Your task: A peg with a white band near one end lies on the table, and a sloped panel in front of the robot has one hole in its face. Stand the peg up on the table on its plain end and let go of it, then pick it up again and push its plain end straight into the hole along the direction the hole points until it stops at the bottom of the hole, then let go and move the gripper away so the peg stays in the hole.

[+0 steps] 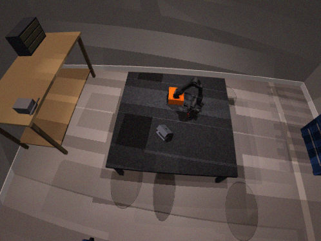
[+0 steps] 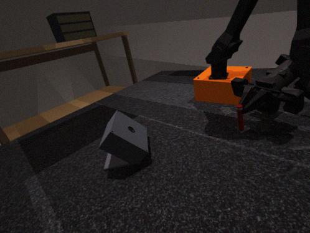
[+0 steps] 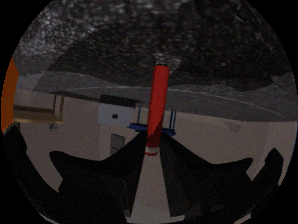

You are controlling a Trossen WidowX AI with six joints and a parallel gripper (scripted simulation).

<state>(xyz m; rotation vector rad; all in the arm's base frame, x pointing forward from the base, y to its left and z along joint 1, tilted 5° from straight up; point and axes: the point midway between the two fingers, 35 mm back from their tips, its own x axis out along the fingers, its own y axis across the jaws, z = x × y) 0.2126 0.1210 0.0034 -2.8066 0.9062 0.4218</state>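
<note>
The red peg [image 1: 189, 115] [image 2: 240, 119] [image 3: 159, 90] is nearly upright, white-banded end up and plain end down, at or just above the table; I cannot tell whether it touches. My gripper [image 2: 242, 109] [image 3: 153, 135] is shut on the peg near its banded end, with the fingers coming in from the side. The grey sloped panel [image 1: 163, 131] [image 2: 121, 132] stands on the table, apart from the peg, and also shows in the wrist view [image 3: 106, 118]. Its one hole [image 2: 131, 129] [image 3: 115, 116] is empty. The fingertips are dark and blurred in the top view.
The orange base box [image 1: 174, 98] [image 2: 215, 90] of the arm stands behind the gripper. The dark table [image 1: 193, 148] [image 2: 199, 187] carries the arm and panel. A wooden bench [image 1: 48, 64] with a drawer unit [image 1: 27, 35] and a grey box [image 1: 24, 106] stands off to the left.
</note>
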